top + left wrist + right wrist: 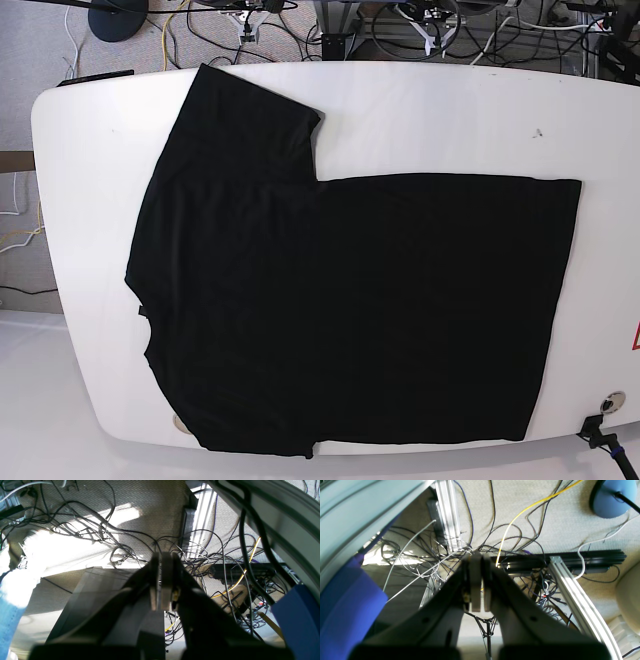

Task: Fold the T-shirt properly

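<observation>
1. T-shirt [350,310] lies flat and plain side up across most of the white table [430,115], its hem along the table's right edge, its collar toward the left edge.
2. One sleeve reaches toward the far-left corner; the near sleeve runs along the near edge, and you cannot tell if it hangs over.
3. Expect soft, light, limp cloth that sags and drags when you lift it. You should pinch it at the hem corners or the shoulder seams.
4. Your left gripper [162,580] has its jaws pressed together on nothing, pointing at cables on the floor.
5. Your right gripper [478,580] is likewise closed and empty, off the table.
</observation>
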